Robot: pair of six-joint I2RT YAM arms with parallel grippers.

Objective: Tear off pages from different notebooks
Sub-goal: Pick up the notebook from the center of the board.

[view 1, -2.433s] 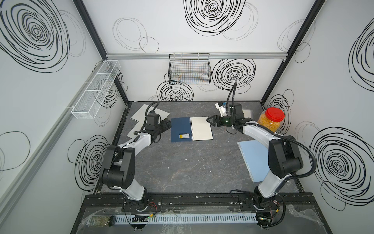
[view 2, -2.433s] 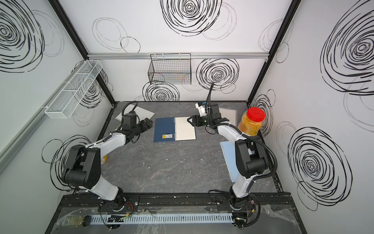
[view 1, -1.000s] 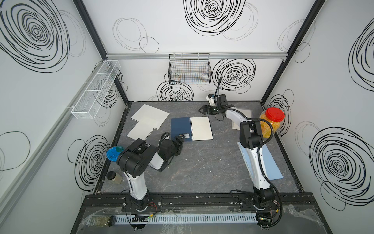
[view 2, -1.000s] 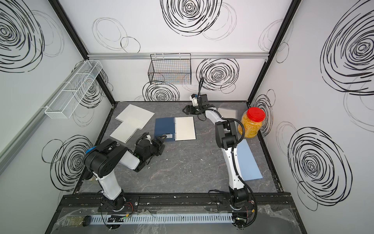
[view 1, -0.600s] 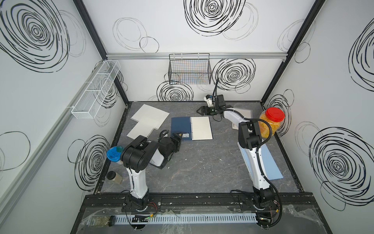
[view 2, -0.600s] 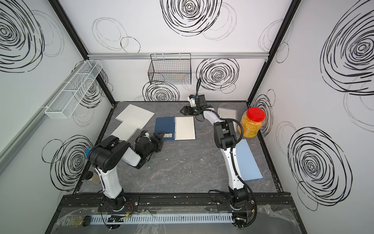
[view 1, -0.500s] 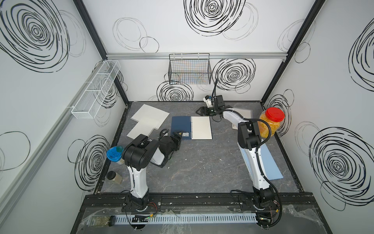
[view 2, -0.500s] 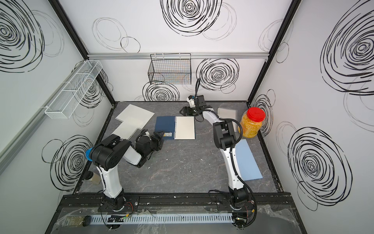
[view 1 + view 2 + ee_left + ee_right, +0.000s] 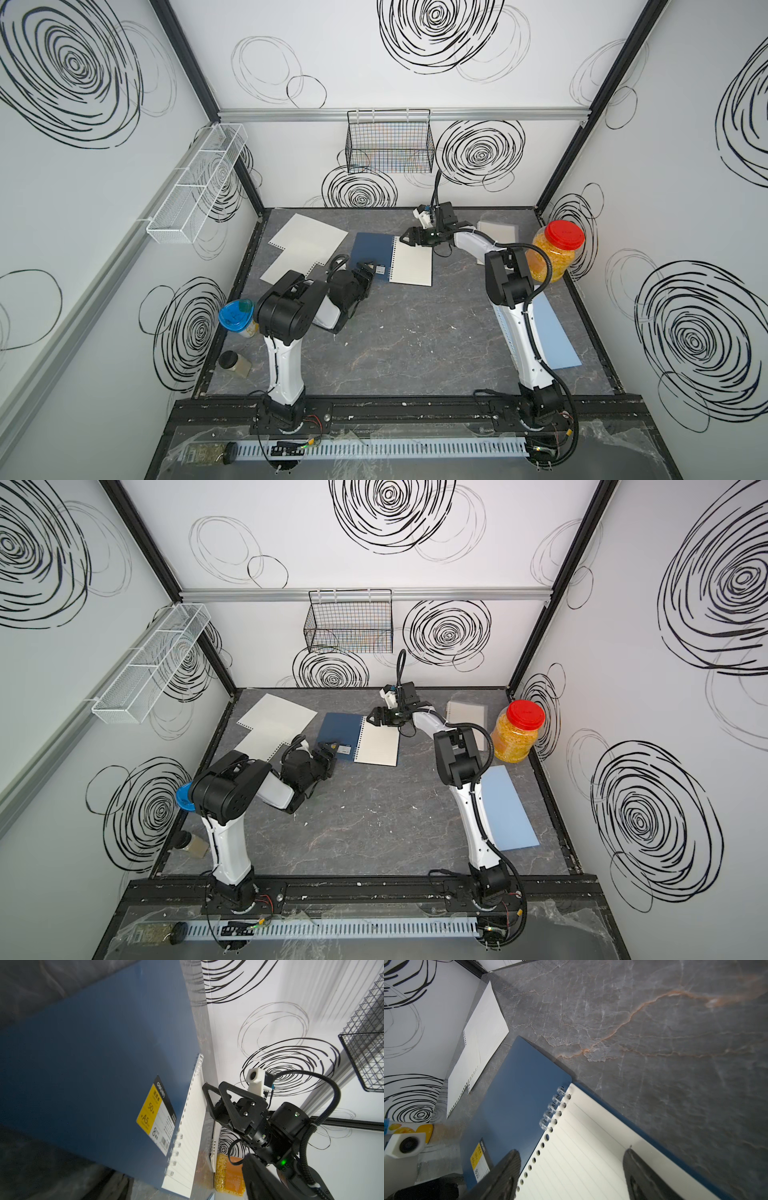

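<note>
A dark navy wire-spiral notebook (image 9: 371,257) lies open at the centre of both top views on the grey marbled desk (image 9: 415,340). Its cover, with a yellow label, is folded left. Its cream lined page (image 9: 412,266) faces up on the right, with punched holes along the clear coils.

2 loose cream sheets (image 9: 308,237) overlap at the desk's upper left. A light blue notebook (image 9: 555,336) lies at the right and a frosted clear-covered notebook (image 9: 496,227) at the upper right.

The right end effector (image 9: 405,240) hangs over the page's top corner, fingers spread wide, gripping nothing. The left end effector (image 9: 366,277) sits at the cover's lower edge, jaws apart, empty.
</note>
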